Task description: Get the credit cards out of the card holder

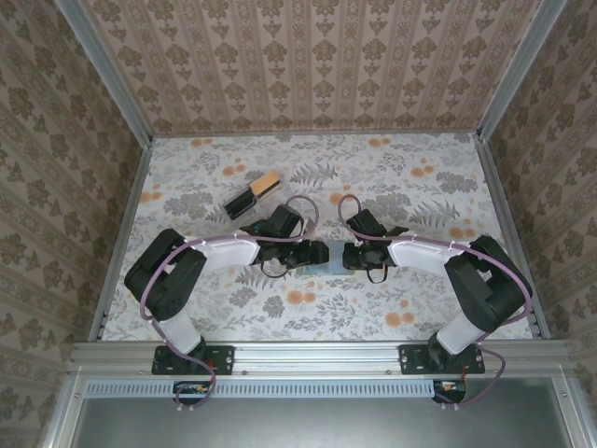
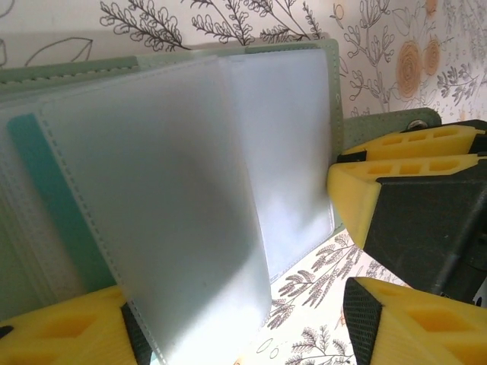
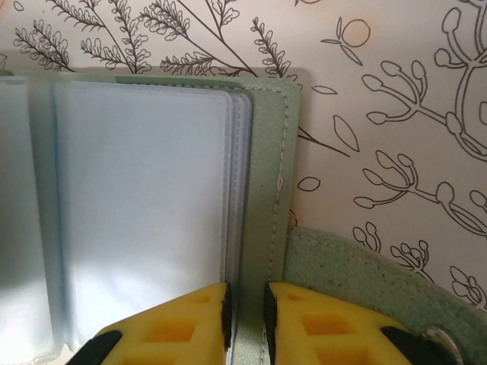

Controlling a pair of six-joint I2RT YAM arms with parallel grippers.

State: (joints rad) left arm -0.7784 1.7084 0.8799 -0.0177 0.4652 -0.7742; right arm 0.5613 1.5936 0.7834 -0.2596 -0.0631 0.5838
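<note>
Right claw point(image 3: 247, 308) is poised to pinch the card holder point(image 3: 266, 167) at its 3 o'clock edge, seen from overhead, to hold it open, letting the spread left claw point(image 2: 228, 334) reach a plastic sleeve point(image 2: 167, 198).

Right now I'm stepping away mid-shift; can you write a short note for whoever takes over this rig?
left gripper: open, a frosted sleeve page between its fingers.
right gripper: part open over the card holder at its green cover edge.
The holder lies open on the table between the arms.
Done: holder opened.
Left: pull out the credit cards; a teal edge inside one sleeve may be one.
</note>
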